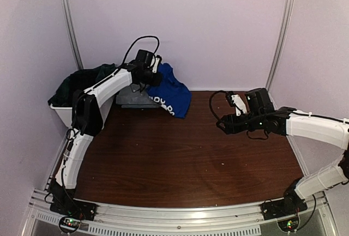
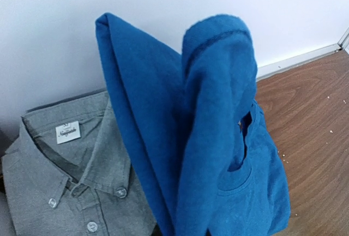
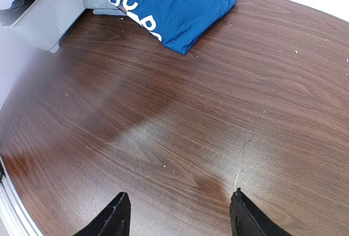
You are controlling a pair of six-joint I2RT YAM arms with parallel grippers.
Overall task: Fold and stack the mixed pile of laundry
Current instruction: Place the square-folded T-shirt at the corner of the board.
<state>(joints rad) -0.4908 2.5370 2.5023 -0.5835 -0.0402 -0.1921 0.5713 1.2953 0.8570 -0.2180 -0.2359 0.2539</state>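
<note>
Worktop point(image 1: 180, 149) of dark wood fills the overhead view. At its far left edge sits a white basket point(image 1: 61, 114) with a dark green garment point(image 1: 82, 82) heaped over its rim. Just beside the basket lies a folded grey shirt point(image 1: 132, 97), and a blue T-shirt point(image 1: 173, 93) with white lettering lies partly over the grey shirt's right side. The left hand point(image 1: 145, 83) hangs above the grey shirt, with blue cloth rising up to it. The right hand point(image 1: 235, 103) hovers over bare wood on the right, well apart from the clothes.

From the left wrist, the blue T-shirt point(image 2: 212, 138) stands up in a tall fold close to the lens, its lower part on the worktop point(image 2: 311, 116). The hand's own tips are hidden behind the cloth; it is pressed together, pinching that raised fold. The grey shirt point(image 2: 71, 181) lies flat to the left, collar buttoned, a small white label point(image 2: 67, 132) inside the neck.

From the right wrist, the right hand point(image 3: 179, 200) is spread wide with nothing between its two dark fingers point(image 3: 117, 217), above the bare worktop point(image 3: 218, 110). At the far edge lie the blue T-shirt point(image 3: 174, 1), a sliver of the grey shirt point(image 3: 101, 8) beneath it, and the basket point(image 3: 43, 24) holding the dark green garment point(image 3: 19, 4).
</note>
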